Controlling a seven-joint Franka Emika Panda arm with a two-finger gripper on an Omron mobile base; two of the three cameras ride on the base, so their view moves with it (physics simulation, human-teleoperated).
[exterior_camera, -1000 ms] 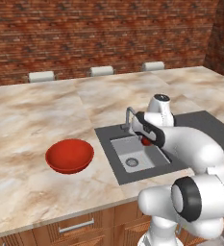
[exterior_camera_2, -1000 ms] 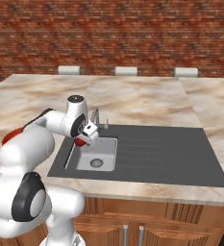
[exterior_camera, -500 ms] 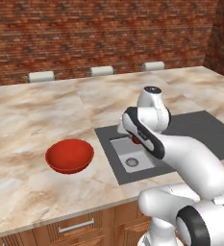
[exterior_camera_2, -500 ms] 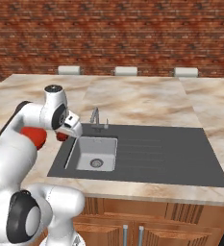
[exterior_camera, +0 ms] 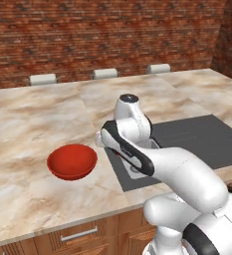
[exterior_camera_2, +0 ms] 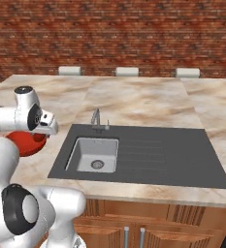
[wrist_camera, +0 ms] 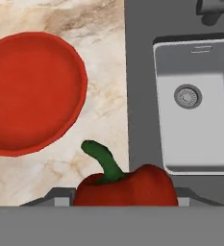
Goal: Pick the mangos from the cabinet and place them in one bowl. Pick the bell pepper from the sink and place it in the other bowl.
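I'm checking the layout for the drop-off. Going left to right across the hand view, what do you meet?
Red bowl → bell pepper, held in the gripper → sink with its drain hole.

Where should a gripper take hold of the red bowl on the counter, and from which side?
Pinch the rim of the red bowl from above, one finger inside and one outside. It sits upright, wide, shallow and glossy, probably too broad to span. The rim nearest the sink looks the shorter reach.
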